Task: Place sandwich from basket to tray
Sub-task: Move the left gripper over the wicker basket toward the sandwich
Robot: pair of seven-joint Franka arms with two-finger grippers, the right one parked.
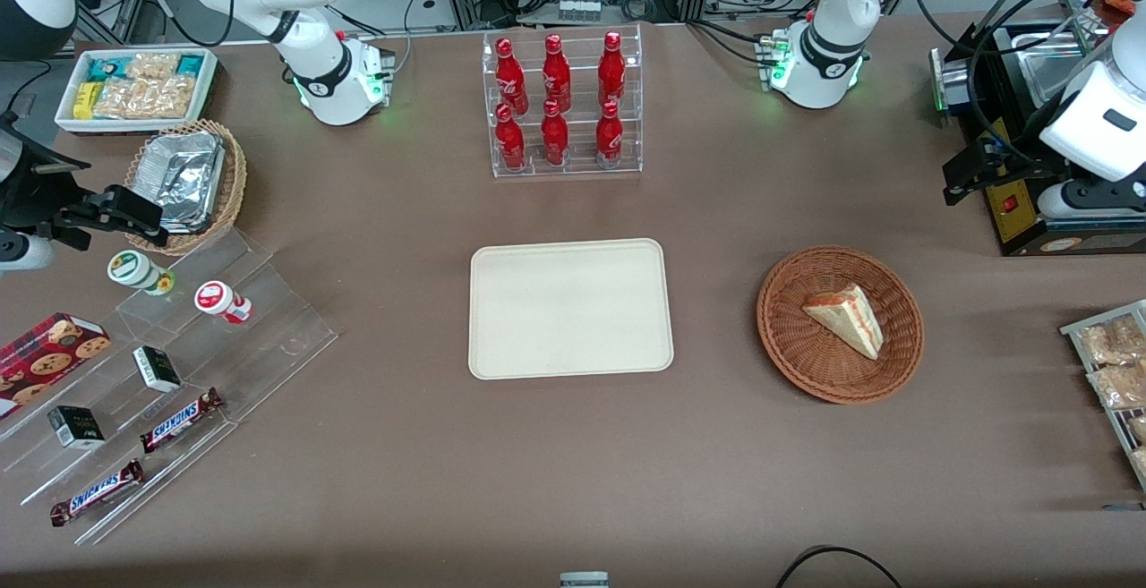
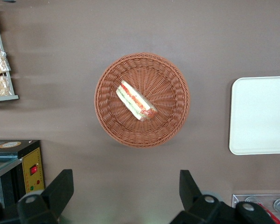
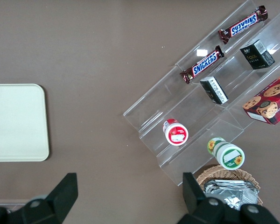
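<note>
Tool (image 2: pixel 126 196): mine, released, fingers spread, high above worktop. Sandwich (image 1: pixel 845 320): in basket (image 1: pixel 840 324), right of frame centre. Tray (image 1: pixel 570 308): bare, centre. Step: approach. Next: descend, straddle wedge.

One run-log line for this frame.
gripper: open, above table, clear of basket | sandwich: in basket, ungrasped | tray: bare
</note>
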